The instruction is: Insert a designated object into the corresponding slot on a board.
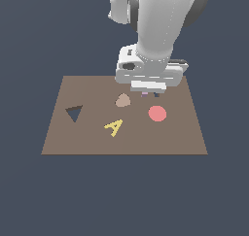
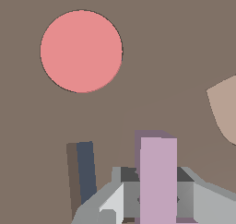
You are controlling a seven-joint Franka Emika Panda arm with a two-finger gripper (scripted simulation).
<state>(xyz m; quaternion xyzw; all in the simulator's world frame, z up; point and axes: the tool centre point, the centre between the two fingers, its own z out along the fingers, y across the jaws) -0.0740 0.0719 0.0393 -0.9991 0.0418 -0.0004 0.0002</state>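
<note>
The brown board (image 1: 73, 138) lies flat on a dark floor. My gripper (image 1: 150, 92) hangs low over its far middle part. In the wrist view the gripper (image 2: 156, 197) is shut on the lilac L-shaped piece (image 2: 158, 172), one thin arm of which sticks out between the grey fingers (image 2: 126, 195). Only a sliver of the piece (image 1: 144, 94) shows in the exterior view. One thin dark arm of the L-shaped slot (image 2: 86, 170) lies in the board (image 2: 184, 43) right beside the held piece, parallel to it. The rest of the slot is hidden by the gripper.
A red disc (image 1: 157, 113) (image 2: 81, 51) lies just in front of the gripper. A tan rounded piece (image 1: 122, 100) (image 2: 226, 110) lies to the exterior view's left of it. A yellow A (image 1: 114, 127) and a dark triangular cutout (image 1: 74, 113) lie further left.
</note>
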